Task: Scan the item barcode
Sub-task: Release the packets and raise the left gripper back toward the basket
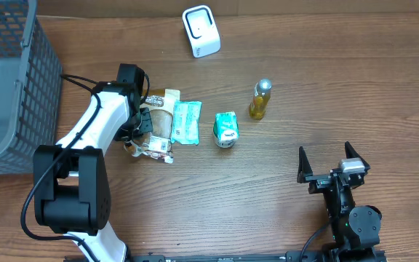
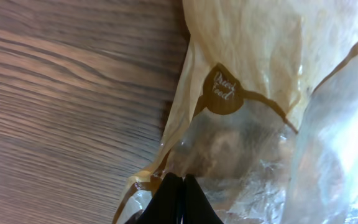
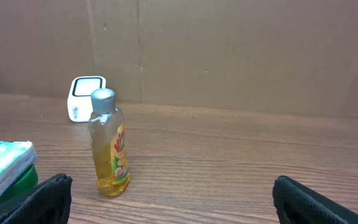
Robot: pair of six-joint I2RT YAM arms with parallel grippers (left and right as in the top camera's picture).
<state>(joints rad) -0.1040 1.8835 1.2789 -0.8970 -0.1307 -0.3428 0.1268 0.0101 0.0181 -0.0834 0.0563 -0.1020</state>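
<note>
The left gripper [image 2: 180, 186] is pinching the dried-food bag [image 2: 247, 118] (right gripper [image 1: 326, 151] idling wide open), with the scanner [image 1: 201, 30] pass not yet done.

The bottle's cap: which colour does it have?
The cap is silver-grey; the right wrist view shows it best.

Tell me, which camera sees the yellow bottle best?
The right wrist view. The yellow bottle stands upright there, seen from the side, with its silver cap and label showing. The overhead view shows it small, from above. The left wrist view shows only a clear bag and table, no bottle.
</note>
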